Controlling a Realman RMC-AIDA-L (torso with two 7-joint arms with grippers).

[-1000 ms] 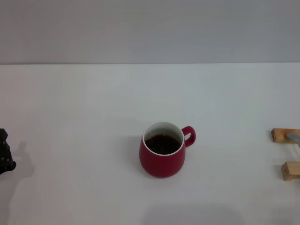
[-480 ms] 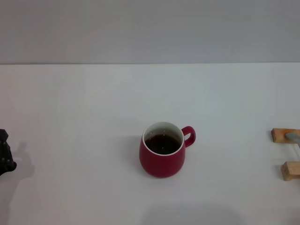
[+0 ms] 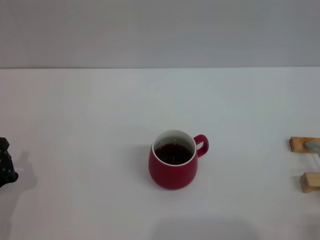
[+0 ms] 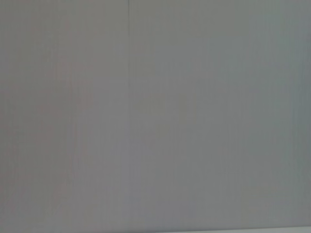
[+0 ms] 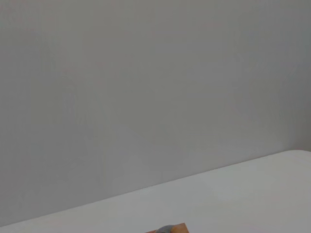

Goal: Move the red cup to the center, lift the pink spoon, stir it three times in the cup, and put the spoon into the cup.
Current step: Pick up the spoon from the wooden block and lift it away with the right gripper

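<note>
The red cup [image 3: 172, 170] stands upright in the middle of the white table [image 3: 90, 120], holding dark liquid, with its loop handle [image 3: 202, 145] pointing right. Only the grey bowl of the pink spoon [image 3: 313, 145] shows, at the right edge of the head view, resting on a tan wooden block [image 3: 299, 144]; its pink handle is out of view. The bowl also shows at the edge of the right wrist view [image 5: 165, 229]. A black part of my left gripper [image 3: 6, 167] sits at the far left edge, well away from the cup. My right gripper is out of view.
A second tan wooden block [image 3: 309, 181] lies nearer me at the right edge. A grey wall rises behind the table's far edge. The left wrist view shows only the grey wall. The right wrist view shows the wall, a table corner and the block [image 5: 179, 227].
The black part of my left gripper has stayed still. The cup, spoon and blocks have not moved.
</note>
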